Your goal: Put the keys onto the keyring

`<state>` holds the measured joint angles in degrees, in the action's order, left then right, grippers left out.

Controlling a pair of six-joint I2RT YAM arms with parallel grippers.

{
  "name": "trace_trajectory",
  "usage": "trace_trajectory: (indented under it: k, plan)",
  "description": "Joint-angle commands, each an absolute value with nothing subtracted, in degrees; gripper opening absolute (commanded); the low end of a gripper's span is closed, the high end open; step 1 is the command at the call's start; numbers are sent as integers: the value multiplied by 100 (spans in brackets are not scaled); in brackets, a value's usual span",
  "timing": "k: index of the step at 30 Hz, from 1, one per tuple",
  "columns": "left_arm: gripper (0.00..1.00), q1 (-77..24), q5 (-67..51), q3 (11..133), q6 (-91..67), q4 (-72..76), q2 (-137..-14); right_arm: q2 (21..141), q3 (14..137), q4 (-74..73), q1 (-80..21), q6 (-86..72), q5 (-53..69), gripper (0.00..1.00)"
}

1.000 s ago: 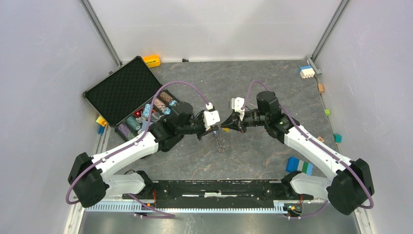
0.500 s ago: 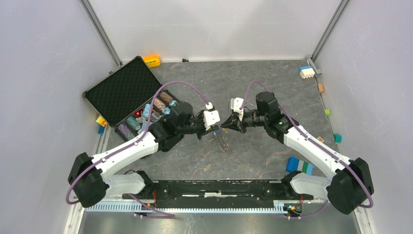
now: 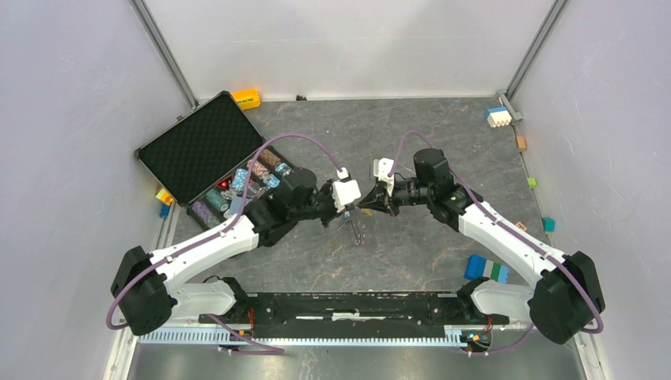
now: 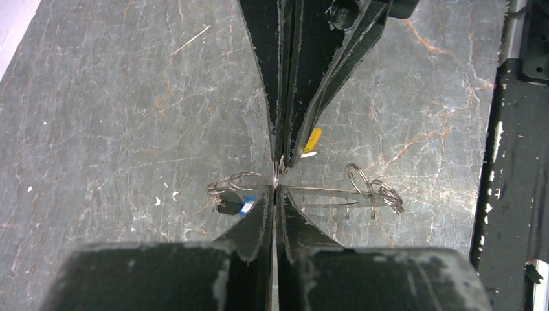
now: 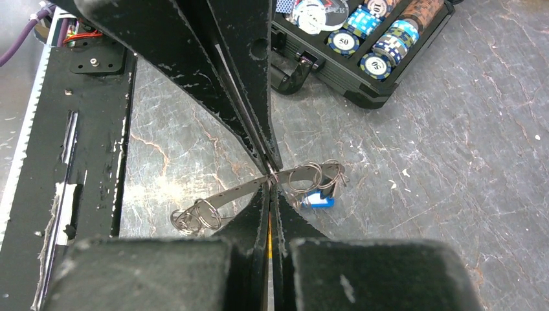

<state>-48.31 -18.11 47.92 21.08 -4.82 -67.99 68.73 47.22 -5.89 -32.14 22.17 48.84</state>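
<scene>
The keyring (image 4: 324,190) is a thin silvery strand with small wire loops bunched at each end. It stretches sideways well above the table (image 4: 97,97), throwing a faint shadow on the stone-patterned top. The blue key (image 4: 236,206) sits under the loops at the end farther from the arm bases. The other loops (image 4: 387,193) lie toward the black rail (image 4: 511,162) at the near edge.

The left gripper (image 4: 275,191) has its two fingers pressed together. Their tips meet right where the strand passes, close to the blue key's end, and they seem to pinch it there. The right gripper (image 5: 270,186) faces it head-on, tip almost touching tip, with its fingers also pressed together. The yellow key (image 4: 313,138) sticks out at the side of those fingers, and the right wrist view shows a yellow sliver in the slit between them.

From above, both arms reach in toward the middle of the table and the strand hangs just under the meeting point. An open black case (image 3: 198,146) holding poker chips (image 5: 379,45) stands behind the left arm. A blue and green block (image 3: 487,269) lies near the right arm's base
</scene>
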Motion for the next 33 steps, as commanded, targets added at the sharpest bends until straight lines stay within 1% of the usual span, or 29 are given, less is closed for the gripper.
trace_trajectory:
  k: [1,17,33]
  plan:
    - [2,-4946,-1468,5053,2157,-226,-6823,6891,4775,-341,-3252,2062,5067,0]
    - [2,-4975,-1701,4935,2203,-219,-6732,6962,4772,-281,-3226,1962,4773,0]
    - [2,-4974,-1732,4891,2265,-218,-6750,6800,4703,-167,-3072,1857,4939,0]
